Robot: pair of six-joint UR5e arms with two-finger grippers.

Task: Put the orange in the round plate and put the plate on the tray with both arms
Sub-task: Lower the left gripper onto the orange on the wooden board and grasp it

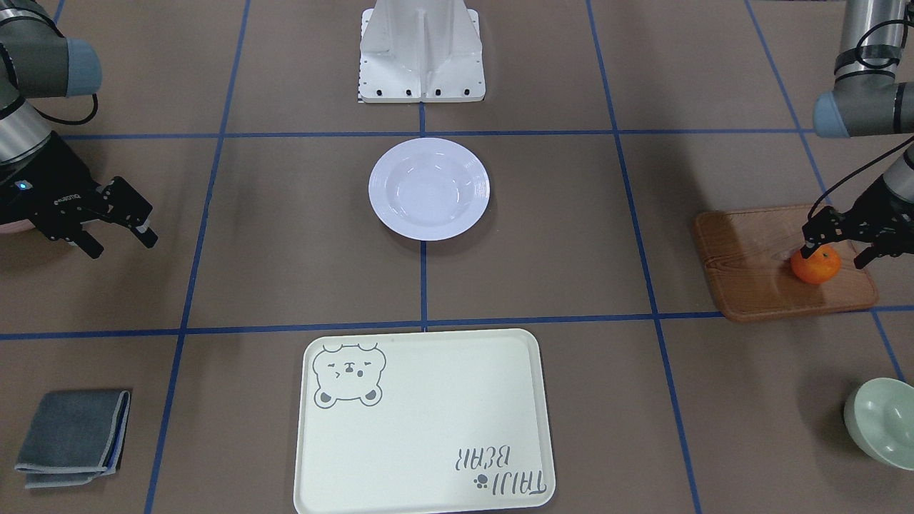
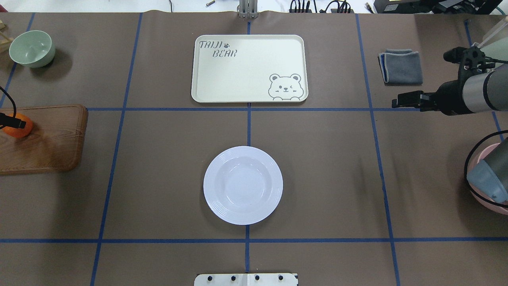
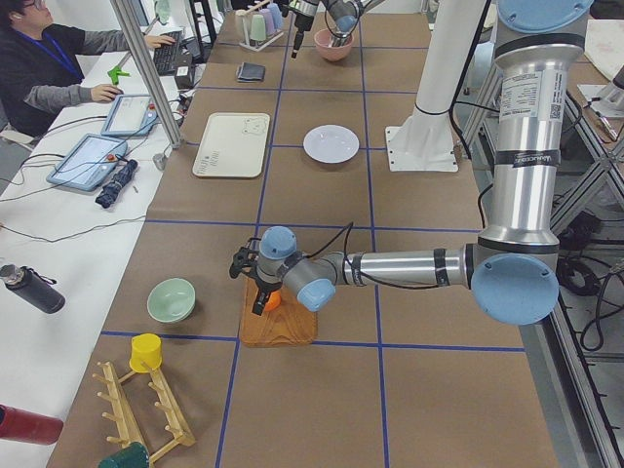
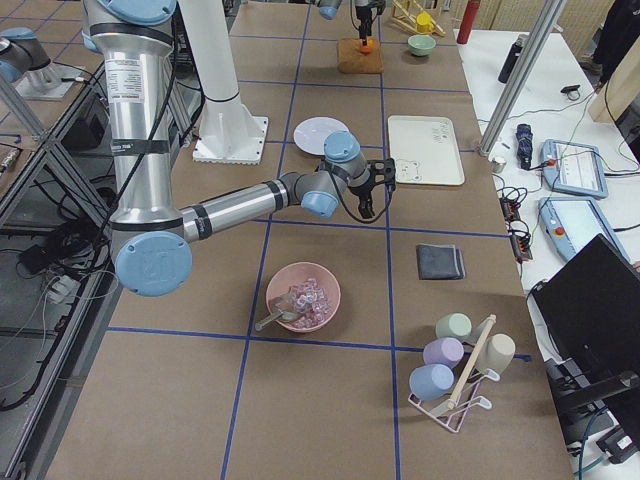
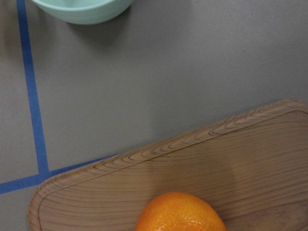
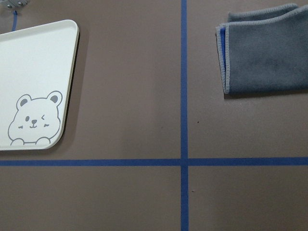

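Observation:
The orange (image 1: 815, 265) rests on a brown wooden board (image 1: 750, 275) at the table's left end. My left gripper (image 1: 834, 257) is lowered over it, open, with one fingertip at the fruit's top edge and the other standing off its far side. The left wrist view shows the orange (image 5: 179, 214) at the bottom edge. The round plate (image 1: 428, 189) lies empty at mid-table, also in the overhead view (image 2: 243, 185). The tray (image 1: 425, 421) lies empty beyond it. My right gripper (image 1: 120, 244) hovers open above bare table, far from the plate.
A pale green bowl (image 1: 882, 421) stands past the board. A folded grey cloth (image 1: 71, 435) lies on the right side near the tray. A pink bowl (image 4: 303, 296) sits under my right arm's elbow. The robot's white base (image 1: 421, 50) stands behind the plate.

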